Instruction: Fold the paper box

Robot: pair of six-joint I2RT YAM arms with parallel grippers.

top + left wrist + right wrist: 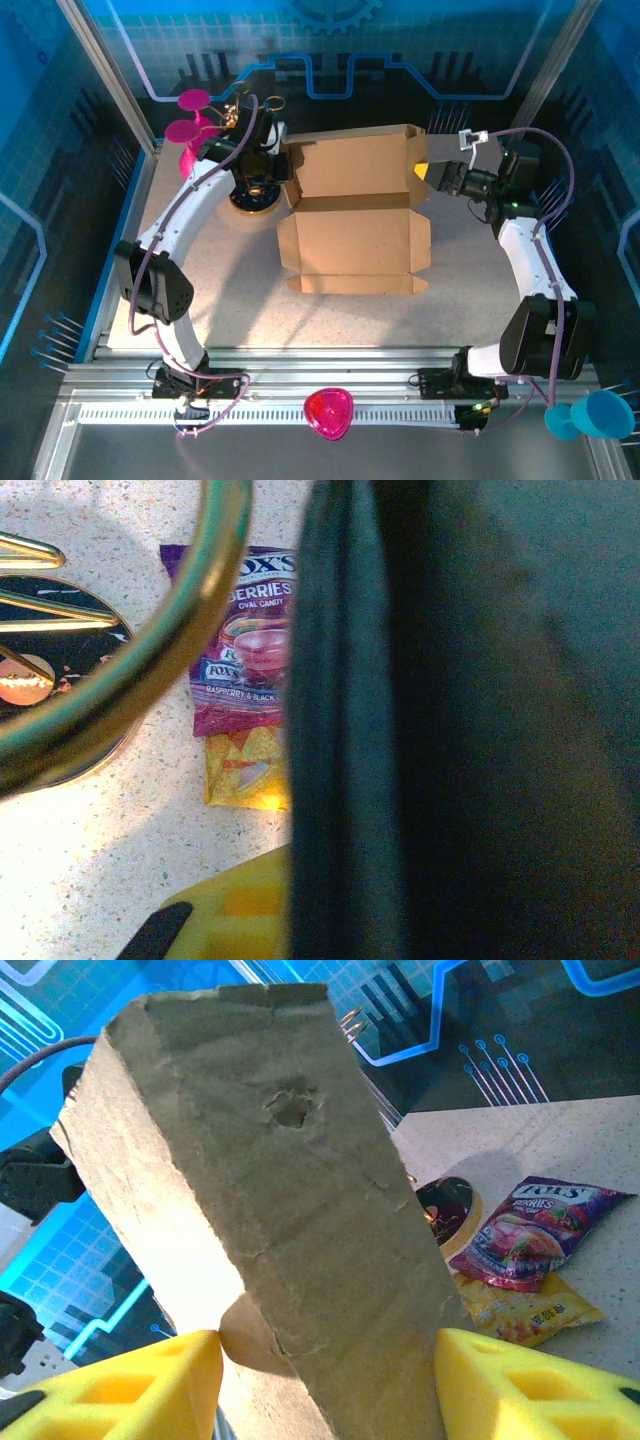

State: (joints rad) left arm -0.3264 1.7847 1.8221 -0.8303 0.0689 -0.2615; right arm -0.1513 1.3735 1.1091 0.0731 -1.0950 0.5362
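The paper box (355,215) is held mid-frame above the table (200,300) in the overhead view, all of it raised. The near panel is flat with its tabs spread.

Right claw (428,170): at the box's right edge. In its wrist view the yellow fingers (530,1390) are spread wide with a raised side flap (270,1210) between them. The cardboard seems to touch both inner edges, but a firm clamp is not confirmed.

Left claw (280,150): at the box's upper-left corner. Its wrist view gives a dark blurred mass close to the lens, but the claw is nearly shut, most likely on the box.

Risks, as judged:
- The flap may slip free if the right claw moves before closing, and the wall would fall back.
- The flap carries a small dent (290,1110) and rough edges, so a hard pinch or twist could crease or tear it off the fold line.
- Nothing pins the flat near panel, so a sideways push could swing the whole box instead of folding it.
- A purple candy packet (540,1225) and a yellow packet (520,1310) lie under the box, and a dark disc with a gold wire loop (255,200) lies just beside its left side. A left-arm swing could snag or scatter them.

Surface: pale speckled table, matte, evenly lit. Room: aluminium-framed enclosure with blue printed panels. A pink bowl (328,412) sits at the bottom edge and a teal cup (600,415) at lower right.
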